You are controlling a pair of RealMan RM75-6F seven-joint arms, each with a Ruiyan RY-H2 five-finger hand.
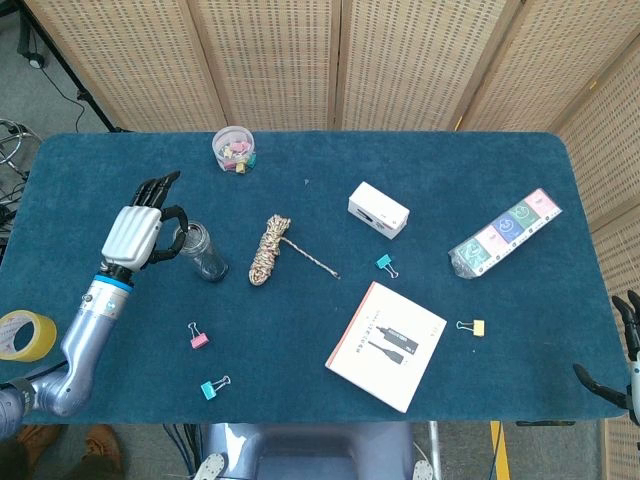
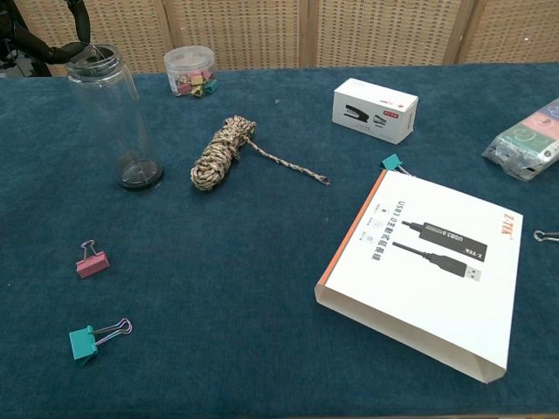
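Head view: left hand [image 1: 133, 232] beside upright clear bottle [image 1: 201, 251] on table [image 1: 300, 345], thumb and index finger curled to the bottle's rim, other fingers extended; firm grip can't be confirmed. Rope [image 1: 268, 248] just right of the bottle. Right hand [image 1: 622, 368] at table's right edge, fingers spread, holding nothing. Chest view: dark fingertips [image 2: 61, 52] touch the bottle [image 2: 113, 113] rim; rope [image 2: 223, 153] beside it.

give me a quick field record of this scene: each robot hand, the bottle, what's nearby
left robot hand: at the rim of the clear bottle, fingertips touching its mouth; firm grip not clear
right robot hand: at the table's right edge, fingers apart, holding nothing
bottle: upright, uncapped, on the blue table
right of bottle: coiled rope
in front of bottle: pink clip, teal clip
behind: tub of clips
right half: white cable box
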